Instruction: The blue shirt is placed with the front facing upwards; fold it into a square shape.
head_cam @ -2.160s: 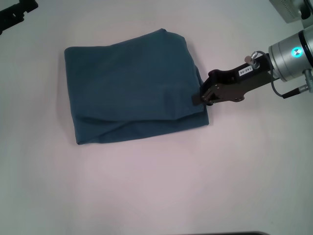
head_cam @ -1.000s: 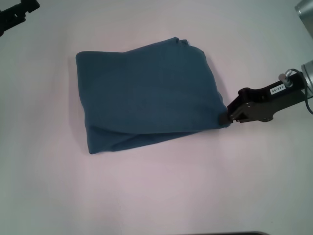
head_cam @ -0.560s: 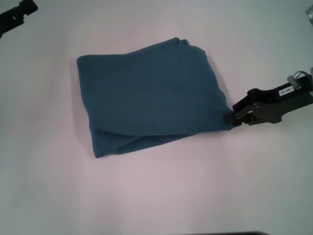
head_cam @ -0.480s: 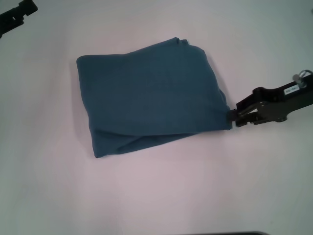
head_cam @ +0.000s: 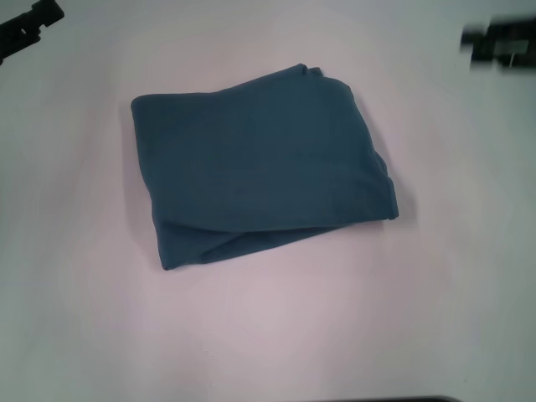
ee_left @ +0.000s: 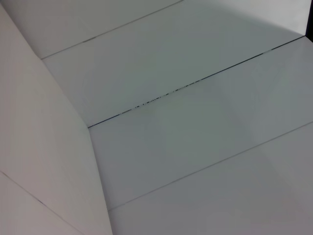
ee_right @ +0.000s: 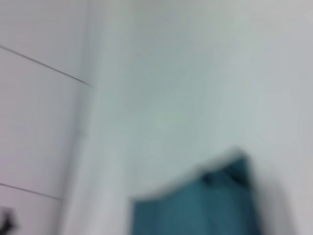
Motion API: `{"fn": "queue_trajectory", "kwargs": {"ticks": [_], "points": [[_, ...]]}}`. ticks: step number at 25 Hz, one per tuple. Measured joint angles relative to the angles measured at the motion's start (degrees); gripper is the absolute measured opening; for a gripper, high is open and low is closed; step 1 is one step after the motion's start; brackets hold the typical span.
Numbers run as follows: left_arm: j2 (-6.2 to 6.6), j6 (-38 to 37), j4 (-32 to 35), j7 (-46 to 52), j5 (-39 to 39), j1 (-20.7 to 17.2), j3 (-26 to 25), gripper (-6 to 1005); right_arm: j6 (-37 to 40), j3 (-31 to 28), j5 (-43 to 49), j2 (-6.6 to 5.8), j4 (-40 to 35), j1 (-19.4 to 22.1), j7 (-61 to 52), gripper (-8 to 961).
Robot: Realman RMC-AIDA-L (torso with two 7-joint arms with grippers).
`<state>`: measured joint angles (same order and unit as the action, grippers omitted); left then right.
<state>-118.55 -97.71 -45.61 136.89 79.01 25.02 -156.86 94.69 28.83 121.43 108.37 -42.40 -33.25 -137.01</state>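
Observation:
The blue shirt [head_cam: 260, 172] lies on the white table, folded into a rough square with its print hidden inside. A lower layer sticks out along its near edge. It also shows as a blurred teal patch in the right wrist view [ee_right: 195, 205]. My right gripper [head_cam: 498, 39] is a blurred dark shape at the far right top of the head view, well away from the shirt. My left gripper [head_cam: 29, 21] sits parked at the far left top corner, away from the shirt.
The white table [head_cam: 276, 335] spreads around the shirt on all sides. The left wrist view shows only white wall panels [ee_left: 171, 122] with thin seams.
My right gripper dragged the shirt's right corner to the right, then let it go and drew away fast to the far right top. The shirt now lies still.

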Motion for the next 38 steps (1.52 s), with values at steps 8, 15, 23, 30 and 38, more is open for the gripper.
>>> {"fn": "queue_trajectory", "kwargs": {"ticks": [8,15,23,30,38], "points": [[0.00,0.4,0.0,0.0,0.0,-0.4,-0.1,785,-1.3,0.0,-5.7,3.58,-0.6,3.3,34.5,640],[-1.13,-1.4,0.1,-4.3,0.0,-3.0,0.0,786,-9.4,-0.7,-3.6,6.29,-0.5,7.4,46.4,888],[-2.48,0.3,0.1,-4.8,0.1,-1.9,-0.2,785,-16.3,0.8,-2.5,5.68,6.3,6.2,42.1,947],[-2.62,0.7,0.1,-4.8,0.1,-0.2,0.6,785,-16.7,3.7,5.9,2.48,11.0,-2.5,14.0,947],[-2.92,0.9,-0.4,-4.8,0.1,0.3,0.6,786,-17.3,9.6,14.0,1.30,11.7,-11.6,-10.1,947]]}}
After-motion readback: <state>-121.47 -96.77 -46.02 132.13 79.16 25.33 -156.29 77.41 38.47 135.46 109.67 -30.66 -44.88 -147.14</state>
